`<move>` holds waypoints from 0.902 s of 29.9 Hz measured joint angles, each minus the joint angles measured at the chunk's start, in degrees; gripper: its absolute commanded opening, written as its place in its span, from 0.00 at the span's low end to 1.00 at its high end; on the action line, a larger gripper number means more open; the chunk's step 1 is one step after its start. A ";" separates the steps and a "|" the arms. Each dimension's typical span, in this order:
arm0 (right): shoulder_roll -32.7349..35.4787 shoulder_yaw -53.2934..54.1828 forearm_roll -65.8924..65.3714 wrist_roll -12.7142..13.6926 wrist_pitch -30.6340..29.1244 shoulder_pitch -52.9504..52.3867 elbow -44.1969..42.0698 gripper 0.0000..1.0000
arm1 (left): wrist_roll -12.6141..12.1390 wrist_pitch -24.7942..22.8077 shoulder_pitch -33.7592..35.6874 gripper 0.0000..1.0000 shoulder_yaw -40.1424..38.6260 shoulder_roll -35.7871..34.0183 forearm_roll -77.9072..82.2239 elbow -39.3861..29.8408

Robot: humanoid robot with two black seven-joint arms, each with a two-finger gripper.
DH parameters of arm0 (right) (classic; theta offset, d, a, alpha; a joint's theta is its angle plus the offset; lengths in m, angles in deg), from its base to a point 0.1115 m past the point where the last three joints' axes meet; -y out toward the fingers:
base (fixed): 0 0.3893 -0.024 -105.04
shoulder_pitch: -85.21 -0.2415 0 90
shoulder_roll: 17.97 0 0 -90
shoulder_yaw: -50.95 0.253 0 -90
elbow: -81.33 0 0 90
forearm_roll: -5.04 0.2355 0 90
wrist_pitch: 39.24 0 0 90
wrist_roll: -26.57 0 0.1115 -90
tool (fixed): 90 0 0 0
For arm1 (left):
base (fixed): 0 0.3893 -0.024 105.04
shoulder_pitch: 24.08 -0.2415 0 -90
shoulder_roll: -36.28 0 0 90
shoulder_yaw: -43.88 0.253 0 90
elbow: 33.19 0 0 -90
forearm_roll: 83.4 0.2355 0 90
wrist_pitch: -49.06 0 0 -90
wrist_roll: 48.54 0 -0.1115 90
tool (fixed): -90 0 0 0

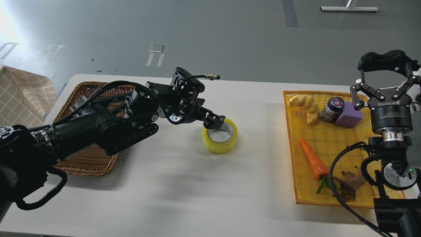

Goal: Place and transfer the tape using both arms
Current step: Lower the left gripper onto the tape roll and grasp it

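Note:
The tape [221,140], a wide yellow roll with a grey-white core, lies flat on the white table [184,184] near its middle. My left gripper [214,122] reaches in from the left, tilted down, with its fingertips at the roll's upper-left rim and over the edge of the core hole. Its jaws look open and the roll rests on the table. My right gripper [384,82] is open, points up, and holds nothing, above the far right side of the yellow tray [291,144].
A brown wicker basket [85,161] sits at the left, under my left arm. The yellow tray holds a croissant-like bread [306,107], a dark jar [332,109], a purple block [349,116], a carrot [312,159] and a brown piece [349,183].

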 measured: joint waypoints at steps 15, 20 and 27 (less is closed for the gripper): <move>0.00 -0.02 0.00 -0.04 0.02 0.00 -0.12 1.00 | -1.54 -0.46 -0.45 0.85 1.07 2.83 -0.19 2.76; 0.00 -0.02 0.00 -0.04 0.02 0.00 -0.12 1.00 | -1.74 -0.47 -0.35 0.78 2.44 3.20 -0.34 4.32; 0.00 -0.02 0.00 -0.04 0.02 0.00 -0.65 1.00 | -1.83 -0.47 -0.38 0.78 2.52 4.77 -0.34 7.05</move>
